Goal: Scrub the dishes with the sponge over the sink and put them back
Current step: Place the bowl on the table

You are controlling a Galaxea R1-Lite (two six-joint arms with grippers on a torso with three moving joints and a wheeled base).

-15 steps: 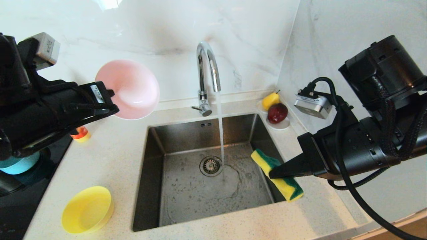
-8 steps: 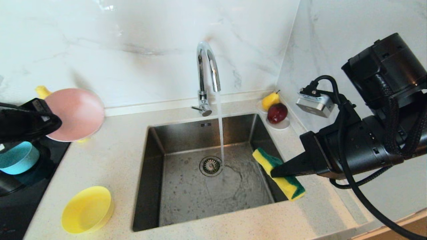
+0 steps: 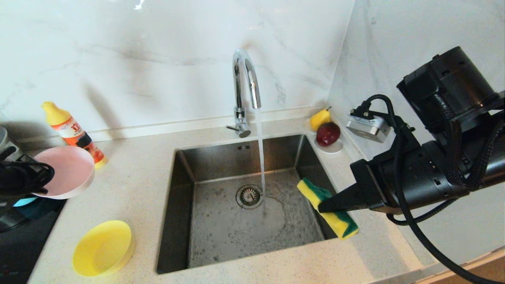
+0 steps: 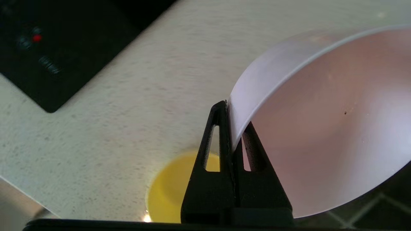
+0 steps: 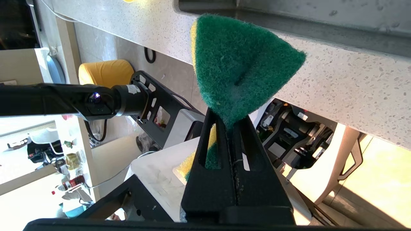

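Note:
My left gripper (image 3: 41, 177) is shut on the rim of the pale pink bowl (image 3: 65, 170), holding it low at the far left over the edge of the black cooktop. In the left wrist view the gripper (image 4: 232, 118) pinches the pink bowl (image 4: 321, 128) by its wall. The yellow bowl (image 3: 102, 247) sits on the counter near the front left. A sliver of the light blue bowl (image 3: 23, 201) shows under the left arm. My right gripper (image 3: 323, 206) is shut on the yellow and green sponge (image 3: 327, 207), held over the sink's (image 3: 189, 205) right edge.
Water runs from the chrome faucet (image 3: 244, 83) into the basin by the drain (image 3: 249, 195). An orange detergent bottle (image 3: 73, 132) stands against the back wall at the left. A white saucer with fruit (image 3: 325, 136) sits behind the sink on the right.
My left arm has swung the pink bowl away from the sink, leftward and down toward the cooktop, uncovering the detergent bottle. The right arm and sponge have stayed put.

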